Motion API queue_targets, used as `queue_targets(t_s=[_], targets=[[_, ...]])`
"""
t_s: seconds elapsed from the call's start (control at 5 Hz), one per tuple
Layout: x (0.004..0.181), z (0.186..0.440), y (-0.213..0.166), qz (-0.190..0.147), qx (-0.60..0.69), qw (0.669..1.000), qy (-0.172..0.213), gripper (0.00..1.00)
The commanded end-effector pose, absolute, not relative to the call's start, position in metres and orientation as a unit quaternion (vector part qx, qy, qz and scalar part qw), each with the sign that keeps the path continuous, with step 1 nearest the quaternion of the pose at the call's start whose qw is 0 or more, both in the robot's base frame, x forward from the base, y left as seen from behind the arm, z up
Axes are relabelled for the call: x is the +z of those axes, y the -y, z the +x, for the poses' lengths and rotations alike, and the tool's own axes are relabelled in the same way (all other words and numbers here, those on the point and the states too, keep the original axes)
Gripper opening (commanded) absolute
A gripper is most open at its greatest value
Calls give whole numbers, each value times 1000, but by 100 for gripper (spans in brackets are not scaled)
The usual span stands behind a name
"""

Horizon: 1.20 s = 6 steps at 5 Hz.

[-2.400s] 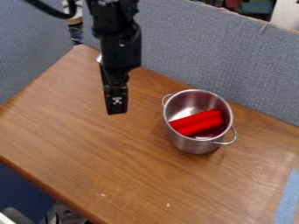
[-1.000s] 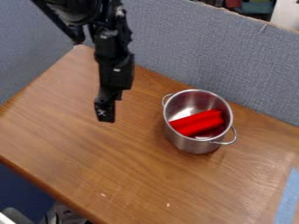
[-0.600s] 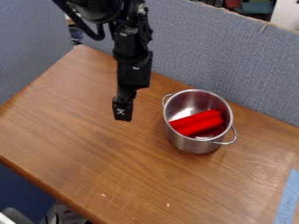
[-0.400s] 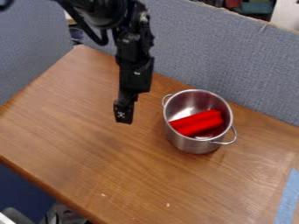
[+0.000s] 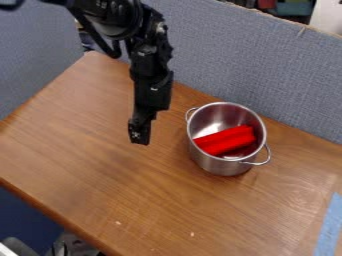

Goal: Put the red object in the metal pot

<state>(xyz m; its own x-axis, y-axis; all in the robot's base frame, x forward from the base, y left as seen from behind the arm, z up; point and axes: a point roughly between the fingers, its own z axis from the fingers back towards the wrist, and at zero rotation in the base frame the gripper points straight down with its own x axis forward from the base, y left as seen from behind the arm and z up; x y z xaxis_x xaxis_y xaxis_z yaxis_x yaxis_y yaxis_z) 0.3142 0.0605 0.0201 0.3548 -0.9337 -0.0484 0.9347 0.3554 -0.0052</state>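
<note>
We're looking down at the wooden table [image 5: 94, 190], and the red object [image 5: 230, 139] is lying inside the metal pot [image 5: 226, 140]; its long axis runs on a slant, the upper end pointing toward the right rim and far side, the lower end toward the left and near side; it sits flat-ish on the pot's floor, well below the rim, and it's the only thing we can make out in there; the pot itself stands upright on the right half of the table, one small loop handle [image 5: 265, 155] showing at the lower right of the rim. Off to the pot's left we have the gripper [image 5: 138, 131], pointing down at the tabletop, its black fingers standing apart and gripping nothing; it's beside the pot, not over it, with bare wood between the two; whether the tips touch the wood we can't tell. Behind the table runs a grey-blue partition [image 5: 227, 55].
</note>
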Motion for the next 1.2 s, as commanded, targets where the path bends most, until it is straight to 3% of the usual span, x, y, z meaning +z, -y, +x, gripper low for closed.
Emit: queue_targets(t_s=[0.0,0.4,0.6,0.8,1.0], targets=[[28,320,-69,18,-566,824,-3,100],[61,356,30,18,-734,679,0,100],[45,378,12,28,-716,697,19,0],[50,382,-11,48,-709,703,19,100],[40,371,-29,59,-702,709,14,100]])
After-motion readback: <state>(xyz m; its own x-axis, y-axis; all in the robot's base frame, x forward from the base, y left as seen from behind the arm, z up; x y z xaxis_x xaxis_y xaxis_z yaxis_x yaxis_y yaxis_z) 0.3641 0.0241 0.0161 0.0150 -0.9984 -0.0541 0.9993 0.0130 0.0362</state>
